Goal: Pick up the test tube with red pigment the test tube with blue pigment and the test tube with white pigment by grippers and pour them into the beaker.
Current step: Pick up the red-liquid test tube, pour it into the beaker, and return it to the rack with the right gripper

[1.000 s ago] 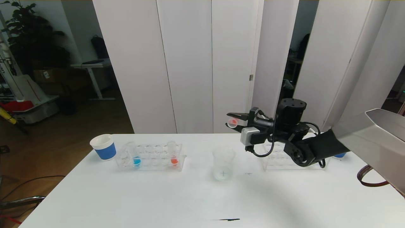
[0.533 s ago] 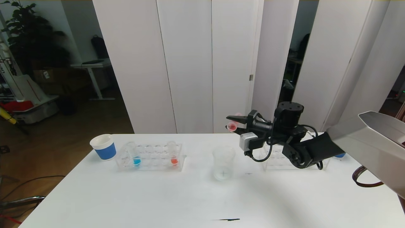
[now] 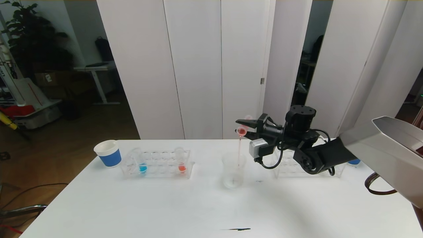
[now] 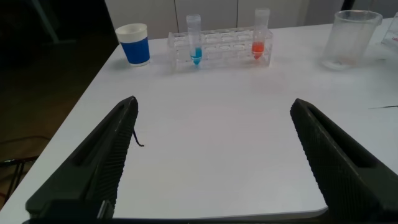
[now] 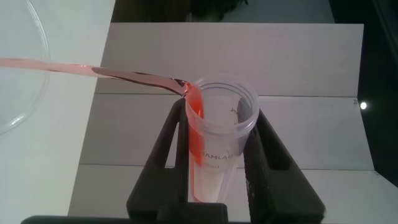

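My right gripper (image 3: 244, 128) is shut on the test tube with red pigment (image 3: 242, 131), held tilted above the beaker (image 3: 233, 170). A thin red stream runs from the tube's lip down into the beaker. In the right wrist view the tube (image 5: 217, 143) sits between both fingers, and the stream crosses toward the beaker's rim (image 5: 46, 68). The test tube with blue pigment (image 3: 141, 163) stands in the left rack (image 3: 155, 172). The test tube with white pigment is hidden. My left gripper (image 4: 214, 102) hovers open and empty over bare table, facing that rack.
A second tube with orange-red liquid (image 3: 180, 162) stands in the left rack. A blue-banded paper cup (image 3: 108, 153) sits to its left. Another clear rack (image 3: 287, 165) is partly hidden behind my right arm, with a blue cup (image 3: 354, 162) beyond it.
My right gripper has tipped the red tube further over the beaker. Red liquid now streams out, where before it stayed inside the tube.
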Tool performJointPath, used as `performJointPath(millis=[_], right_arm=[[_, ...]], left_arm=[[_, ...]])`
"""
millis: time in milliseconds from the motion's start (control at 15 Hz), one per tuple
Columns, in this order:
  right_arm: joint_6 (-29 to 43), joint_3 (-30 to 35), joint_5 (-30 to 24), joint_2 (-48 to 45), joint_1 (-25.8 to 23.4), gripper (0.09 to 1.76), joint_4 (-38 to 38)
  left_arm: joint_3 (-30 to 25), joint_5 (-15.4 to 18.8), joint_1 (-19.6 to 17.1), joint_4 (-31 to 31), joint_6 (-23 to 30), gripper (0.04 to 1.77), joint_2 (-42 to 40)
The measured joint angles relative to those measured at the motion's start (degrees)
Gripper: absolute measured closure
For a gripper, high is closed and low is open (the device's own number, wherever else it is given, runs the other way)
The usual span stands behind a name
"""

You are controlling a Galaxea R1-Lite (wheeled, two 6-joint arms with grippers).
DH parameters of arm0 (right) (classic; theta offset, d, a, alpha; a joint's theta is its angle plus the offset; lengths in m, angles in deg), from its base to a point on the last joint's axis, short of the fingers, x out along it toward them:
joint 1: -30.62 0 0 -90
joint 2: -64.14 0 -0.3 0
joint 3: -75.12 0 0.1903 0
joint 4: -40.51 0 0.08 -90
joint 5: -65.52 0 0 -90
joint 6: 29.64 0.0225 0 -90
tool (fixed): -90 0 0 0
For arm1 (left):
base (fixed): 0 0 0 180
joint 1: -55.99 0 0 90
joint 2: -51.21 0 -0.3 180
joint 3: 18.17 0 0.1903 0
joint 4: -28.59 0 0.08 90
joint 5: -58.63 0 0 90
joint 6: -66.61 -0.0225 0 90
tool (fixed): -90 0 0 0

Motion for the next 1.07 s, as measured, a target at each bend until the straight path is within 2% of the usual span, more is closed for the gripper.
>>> performJointPath(millis=[1067], right_arm=[[-8.6, -5.8, -0.4, 2.6, 0.5, 1.27, -0.5]], left_arm=[[0.0, 0.0, 0.0, 0.0, 0.0, 0.06, 0.0]])
